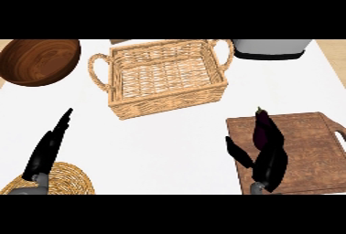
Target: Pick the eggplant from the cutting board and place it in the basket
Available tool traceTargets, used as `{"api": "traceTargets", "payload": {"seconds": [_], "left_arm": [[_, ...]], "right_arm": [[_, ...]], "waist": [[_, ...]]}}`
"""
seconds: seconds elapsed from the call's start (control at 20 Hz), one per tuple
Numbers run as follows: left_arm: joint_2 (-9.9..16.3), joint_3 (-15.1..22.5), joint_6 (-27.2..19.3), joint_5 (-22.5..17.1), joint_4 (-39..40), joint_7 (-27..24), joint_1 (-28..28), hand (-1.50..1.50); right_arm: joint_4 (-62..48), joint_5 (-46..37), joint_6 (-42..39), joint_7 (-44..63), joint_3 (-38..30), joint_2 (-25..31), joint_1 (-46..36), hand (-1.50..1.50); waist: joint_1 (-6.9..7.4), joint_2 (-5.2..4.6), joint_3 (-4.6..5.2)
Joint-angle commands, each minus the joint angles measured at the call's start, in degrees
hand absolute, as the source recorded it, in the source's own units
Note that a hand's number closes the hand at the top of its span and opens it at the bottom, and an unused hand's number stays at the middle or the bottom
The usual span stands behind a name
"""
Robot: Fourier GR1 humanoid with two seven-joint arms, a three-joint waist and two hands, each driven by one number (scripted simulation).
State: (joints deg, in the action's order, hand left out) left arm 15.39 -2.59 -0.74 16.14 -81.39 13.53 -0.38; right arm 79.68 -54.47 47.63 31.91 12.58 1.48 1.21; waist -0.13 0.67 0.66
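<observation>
Right hand [269, 167] at eggplant [264, 130] on cutting board [304, 151]; not lifted.
Fingers roughly straight, spread a little, thumb [238, 153] out to the left off the board's edge; overlapped the eggplant's near end, contact or curl around it unclear. Eggplant lay lengthwise on the board's left part, stem end away. Left hand [49, 148] flat, fingers straight and together, held nothing, over woven mat [67, 178]. Wicker basket [162, 75] held nothing; wooden bowl [37, 59] top left likewise, cut off at the edge. Grey appliance [270, 48] top right, cropped, unidentifiable.
</observation>
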Motion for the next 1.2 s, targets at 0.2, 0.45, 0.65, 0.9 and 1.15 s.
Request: {"api": "traceTargets", "payload": {"seconds": [0.2, 0.45, 0.65, 0.9, 1.15], "left_arm": [[0.1, -1.6, 1.3, -0.9, 2.8, -2.5, -0.1, 0.0], [-1.0, -1.7, 0.0, 1.2, 4.1, -0.1, -3.8, 0.0], [-0.3, -2.0, 1.2, 0.3, 1.2, -1.7, 0.5, 0.0], [-1.2, -1.7, 1.3, 0.5, -0.1, 0.9, -0.8, 0.0], [-2.0, -0.4, 0.4, 1.9, 0.4, 0.0, 0.1, 0.0]], "right_arm": [[-5.8, 11.4, -2.5, -10.8, 1.3, 0.6, -5.2, 1.5], [-7.1, 6.7, -3.6, -10.2, 1.0, 0.5, -6.9, 1.5], [-12.5, -4.8, 5.4, -1.3, 3.4, -1.4, -8.3, 1.5], [-1.0, -18.2, 5.2, 6.9, 0.3, -1.4, -3.6, 1.5], [-6.3, -15.4, -22.2, -1.7, 8.0, 8.6, -8.8, 1.5]], "waist": [[0.36, -0.73, -0.68], [0.09, -0.7, -0.65], [0.36, -0.64, -0.63], [-0.52, -0.46, -0.57], [0.88, -0.83, -0.36]]}}
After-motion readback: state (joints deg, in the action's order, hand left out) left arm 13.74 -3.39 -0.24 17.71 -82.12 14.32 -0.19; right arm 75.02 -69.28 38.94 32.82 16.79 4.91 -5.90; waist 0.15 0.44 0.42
